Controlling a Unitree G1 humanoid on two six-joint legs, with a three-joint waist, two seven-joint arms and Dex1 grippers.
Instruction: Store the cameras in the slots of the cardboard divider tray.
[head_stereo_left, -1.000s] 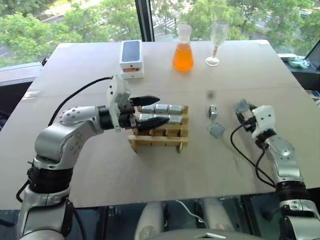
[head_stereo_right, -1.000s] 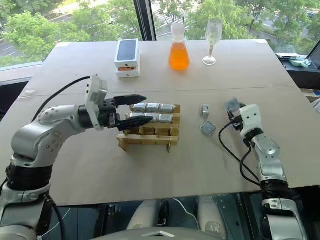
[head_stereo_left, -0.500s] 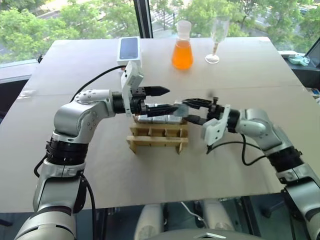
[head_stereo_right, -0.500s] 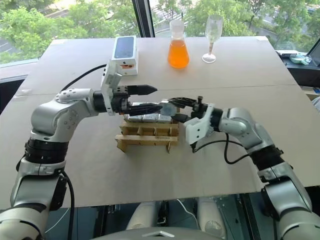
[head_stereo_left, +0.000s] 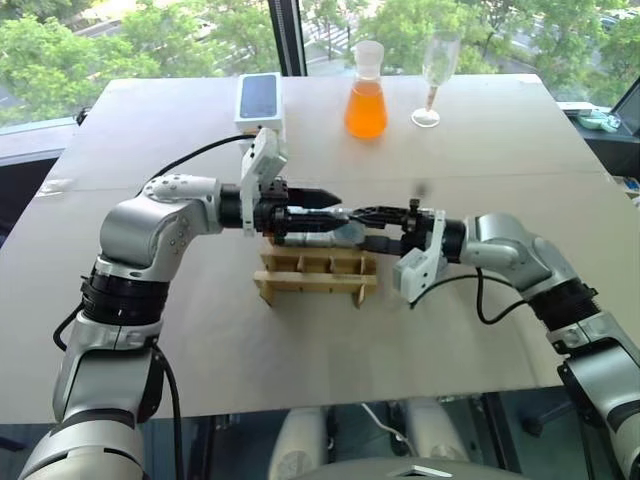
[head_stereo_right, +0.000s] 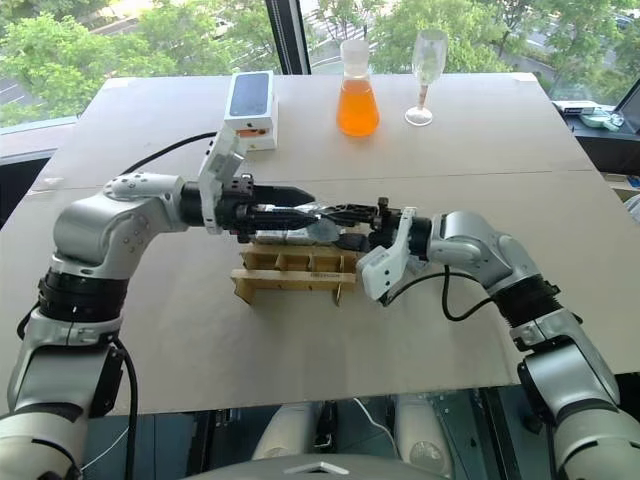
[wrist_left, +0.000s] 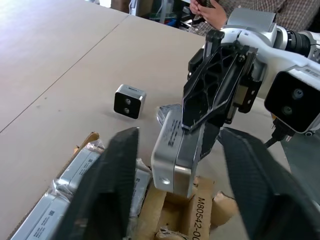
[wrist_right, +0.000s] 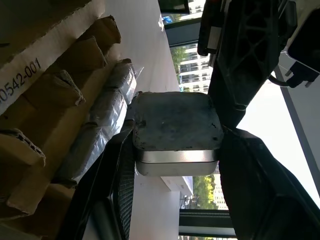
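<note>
Above the cardboard divider tray (head_stereo_left: 316, 275), the right gripper (wrist_left: 197, 125), swung in from the table's right side, pinches a camera (wrist_left: 175, 157) between the left gripper (head_stereo_left: 325, 203)'s narrowing fingers, seemingly a hand-over; six slots appear filled, the front row empty.

The cardboard divider tray (wrist_left: 200, 210) bears the partly cut-off print "M80542-00".
</note>
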